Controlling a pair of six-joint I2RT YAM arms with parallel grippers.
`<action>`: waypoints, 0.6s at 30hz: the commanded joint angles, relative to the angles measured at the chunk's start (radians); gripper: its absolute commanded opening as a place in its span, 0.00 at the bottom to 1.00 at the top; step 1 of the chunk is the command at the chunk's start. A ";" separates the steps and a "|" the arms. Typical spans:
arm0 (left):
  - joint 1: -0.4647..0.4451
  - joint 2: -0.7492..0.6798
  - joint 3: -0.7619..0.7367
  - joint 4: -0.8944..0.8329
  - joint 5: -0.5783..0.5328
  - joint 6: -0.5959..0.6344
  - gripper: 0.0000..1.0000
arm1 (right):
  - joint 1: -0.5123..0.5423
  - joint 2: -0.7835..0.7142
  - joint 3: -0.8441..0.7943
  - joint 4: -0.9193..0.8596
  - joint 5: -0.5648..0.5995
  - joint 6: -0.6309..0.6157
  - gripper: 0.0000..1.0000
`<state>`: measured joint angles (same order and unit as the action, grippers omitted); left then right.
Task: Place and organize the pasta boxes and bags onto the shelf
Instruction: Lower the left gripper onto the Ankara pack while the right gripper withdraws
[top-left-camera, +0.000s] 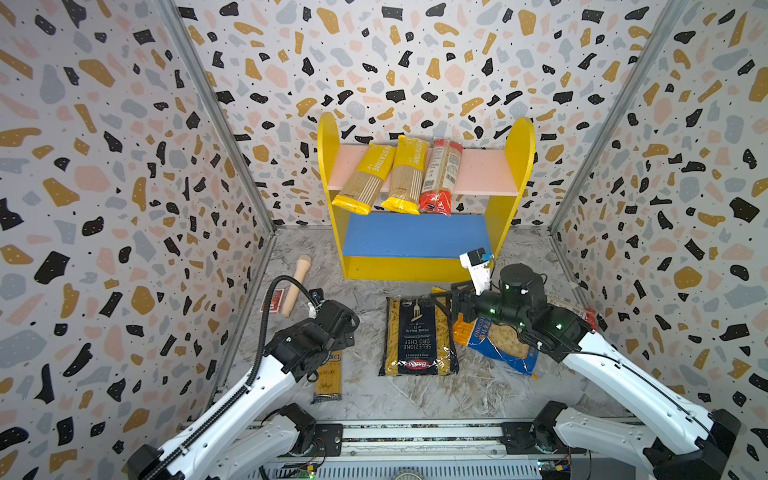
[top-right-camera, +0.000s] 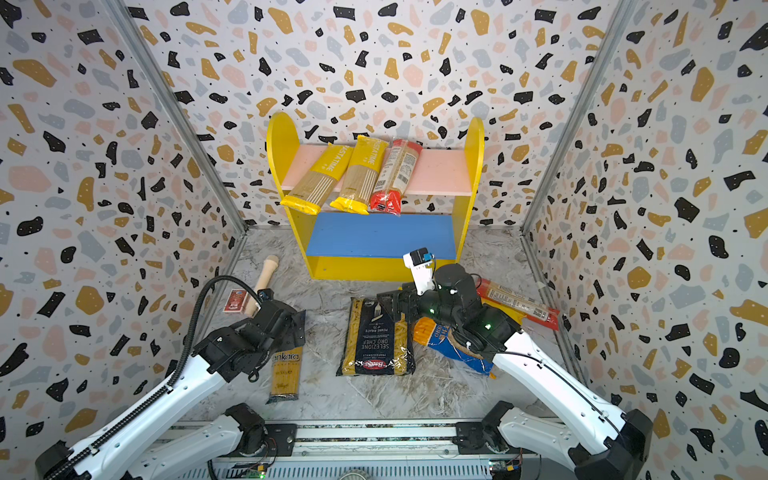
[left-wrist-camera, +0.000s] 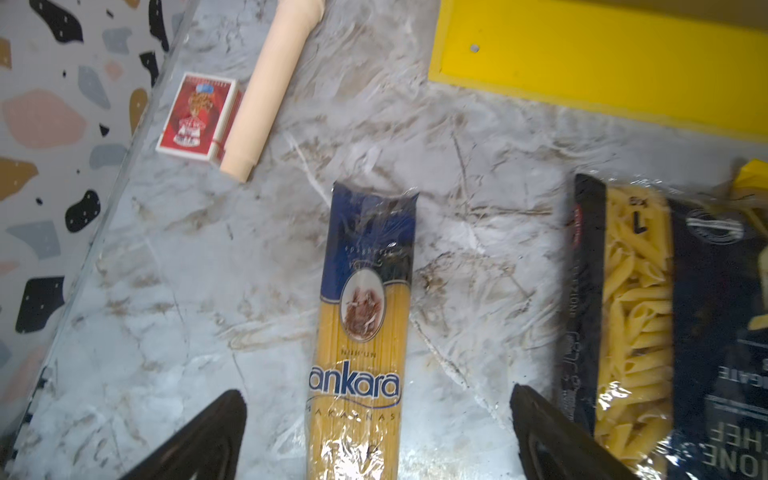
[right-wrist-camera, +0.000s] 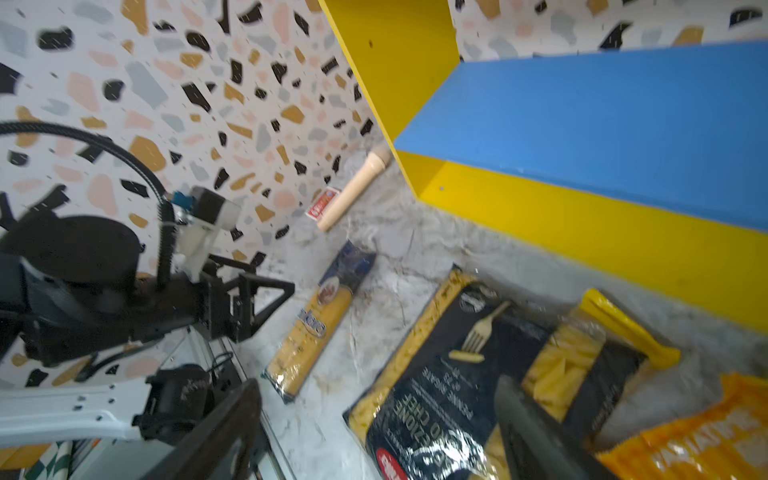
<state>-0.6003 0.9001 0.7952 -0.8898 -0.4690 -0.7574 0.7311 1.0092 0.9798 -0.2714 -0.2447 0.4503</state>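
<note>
Left hand (left-wrist-camera: 376, 392), spread wide and empty, straddles the ankara pack (left-wrist-camera: 365, 299) at lower centre (long axis pointing away toward the shelf (left-wrist-camera: 582, 70)), the nearer arm.

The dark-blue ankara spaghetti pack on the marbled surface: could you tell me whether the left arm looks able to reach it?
Probably yes: the left pincer hangs open above the dark-blue ankara spaghetti pack, nothing lies on it, and the black plastic penne bag sits apart beside it.
</note>
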 joint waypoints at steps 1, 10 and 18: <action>0.004 0.032 -0.033 -0.019 0.002 -0.112 1.00 | 0.005 -0.101 -0.008 0.006 0.029 -0.023 0.88; 0.003 0.210 -0.174 0.091 0.030 -0.243 0.99 | 0.005 -0.235 -0.100 -0.014 0.038 -0.049 0.88; 0.002 0.173 -0.335 0.181 0.110 -0.324 1.00 | 0.001 -0.232 -0.137 -0.014 0.001 -0.062 0.88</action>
<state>-0.6003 1.1053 0.4900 -0.7345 -0.3878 -1.0283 0.7326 0.7822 0.8326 -0.2852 -0.2253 0.4114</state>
